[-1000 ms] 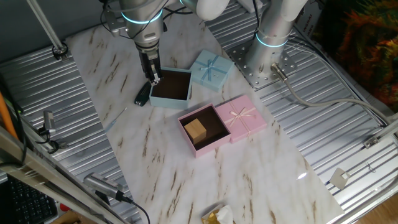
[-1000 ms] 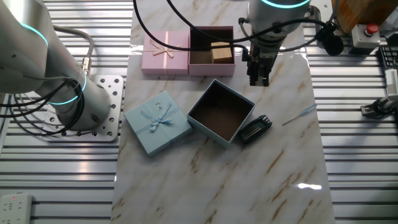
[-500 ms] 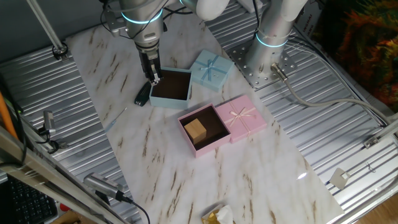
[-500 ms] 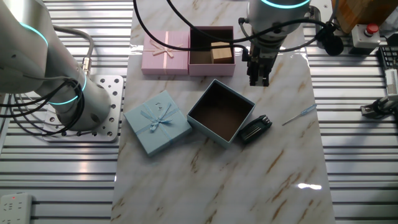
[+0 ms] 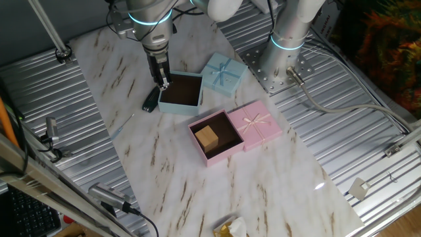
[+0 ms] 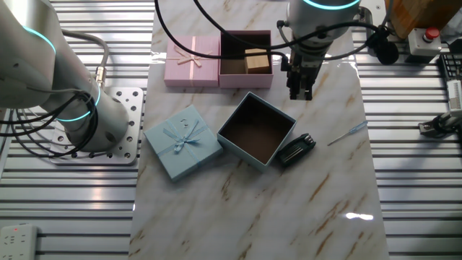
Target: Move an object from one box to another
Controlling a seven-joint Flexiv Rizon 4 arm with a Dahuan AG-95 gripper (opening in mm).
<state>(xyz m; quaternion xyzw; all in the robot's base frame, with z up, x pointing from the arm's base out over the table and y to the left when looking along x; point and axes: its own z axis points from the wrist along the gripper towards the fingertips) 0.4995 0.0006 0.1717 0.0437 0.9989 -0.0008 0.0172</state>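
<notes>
The object, a small tan cube (image 5: 206, 137) (image 6: 255, 61), sits inside the pink box (image 5: 221, 156) (image 6: 245, 79) with a dark brown interior. The light blue box (image 5: 179, 108) (image 6: 242, 152) stands beside it, and nothing shows inside it. My gripper (image 5: 161, 83) (image 6: 301, 93) hangs point-down over the marble, just outside the blue box's edge and apart from the pink box. Its fingers stand close together with nothing between them.
A flat black item (image 5: 152, 101) (image 6: 296, 149) lies against the blue box. The blue lid (image 5: 223, 74) (image 6: 182, 142) and pink lid (image 5: 256, 124) (image 6: 192, 61) lie next to their boxes. A thin stick (image 6: 346, 133) rests on the marble. A second arm's base (image 5: 286, 59) stands nearby.
</notes>
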